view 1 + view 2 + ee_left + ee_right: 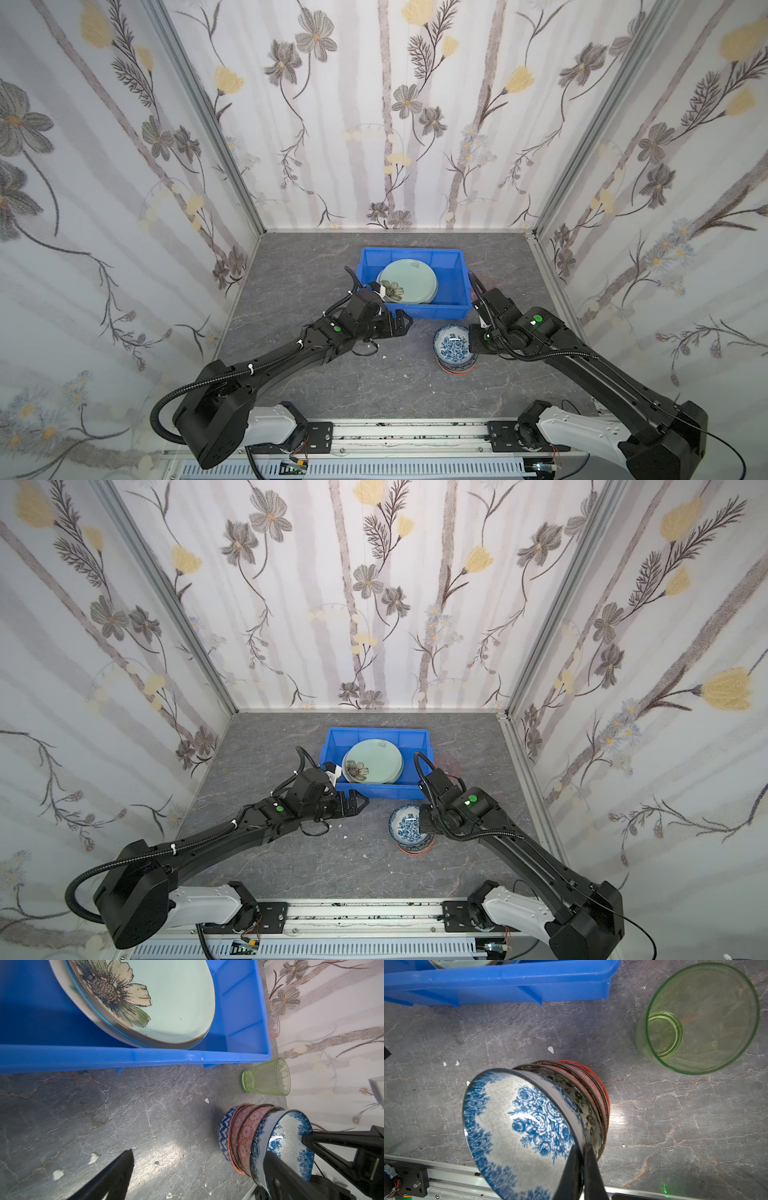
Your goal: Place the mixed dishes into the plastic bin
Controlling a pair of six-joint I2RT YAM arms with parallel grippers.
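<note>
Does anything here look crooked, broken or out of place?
Yes. The top blue-white bowl sits tilted on the bowl stack, its rim pinched by the right claw. Small white flecks lie on the table nearby; chips or crumbs, I cannot tell.

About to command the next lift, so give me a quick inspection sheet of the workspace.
Surface: grey marbled tabletop.
Job's things: mint flower plate tops a plate stack in the blue bin; bowl stack, green tumbler, pink tumbler outside on the tabletop.
Clutter: small white flecks.
Grippers: right gripper shut on the top blue-white bowl at its rim; left gripper open, empty, before the bin.
Cables: black hoses along both arms.
Surroundings: floral wall panels; metal rail in front.
</note>
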